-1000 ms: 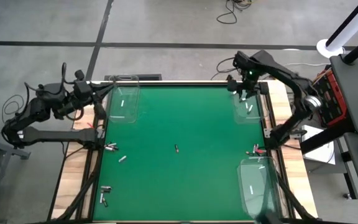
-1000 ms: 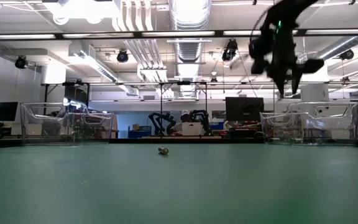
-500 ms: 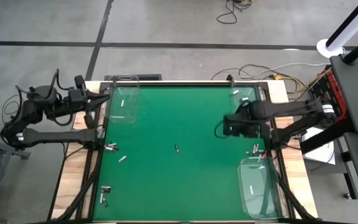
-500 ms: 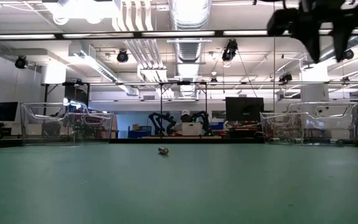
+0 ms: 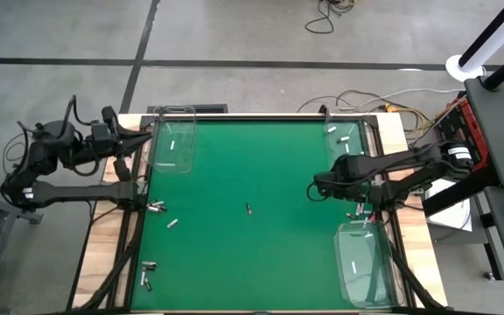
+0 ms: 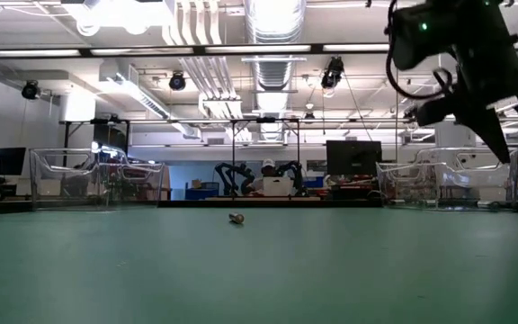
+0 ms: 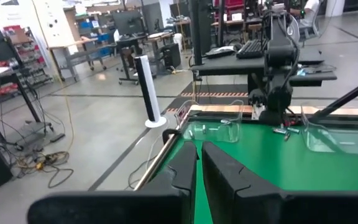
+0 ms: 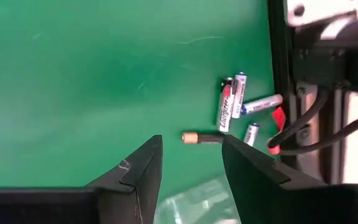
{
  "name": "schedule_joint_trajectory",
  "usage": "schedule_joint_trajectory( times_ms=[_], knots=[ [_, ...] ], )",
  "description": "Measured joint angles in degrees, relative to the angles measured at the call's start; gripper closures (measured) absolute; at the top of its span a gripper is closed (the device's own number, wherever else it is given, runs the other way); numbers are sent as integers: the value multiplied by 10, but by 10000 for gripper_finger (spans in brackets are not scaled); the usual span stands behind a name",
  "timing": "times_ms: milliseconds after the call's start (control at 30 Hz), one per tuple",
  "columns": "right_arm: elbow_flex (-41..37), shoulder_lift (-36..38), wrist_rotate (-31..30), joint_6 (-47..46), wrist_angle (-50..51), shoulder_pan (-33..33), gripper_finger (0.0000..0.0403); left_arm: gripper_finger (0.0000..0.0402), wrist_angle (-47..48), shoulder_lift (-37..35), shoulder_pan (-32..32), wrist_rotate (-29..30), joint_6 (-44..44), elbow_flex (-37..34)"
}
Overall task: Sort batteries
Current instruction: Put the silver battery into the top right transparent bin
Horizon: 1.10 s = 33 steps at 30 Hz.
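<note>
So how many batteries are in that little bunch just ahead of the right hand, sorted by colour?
dark battery with a gold end: 1
silver and red battery: 1
white and blue batteries: 3
Total: 5 batteries, counted in the right wrist view.

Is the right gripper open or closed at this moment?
Open. In the right wrist view the right gripper shows a clear gap between its fingers, with nothing held; a dark battery lies beyond them.
</note>
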State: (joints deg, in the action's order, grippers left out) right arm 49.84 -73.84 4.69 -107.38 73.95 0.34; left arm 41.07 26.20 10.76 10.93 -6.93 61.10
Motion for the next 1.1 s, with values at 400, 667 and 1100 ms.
schedule_joint_trajectory(
  times_ms=[400,667,1100],
  knots=[
    [-61,3,22,-59,-38,4,246,393,-5,57,0,0,17,0],
    [-81,3,18,-122,-57,9,241,393,-19,66,0,0,15,0],
    [-120,2,17,-182,-64,23,239,393,-19,59,0,0,13,0]
  ],
)
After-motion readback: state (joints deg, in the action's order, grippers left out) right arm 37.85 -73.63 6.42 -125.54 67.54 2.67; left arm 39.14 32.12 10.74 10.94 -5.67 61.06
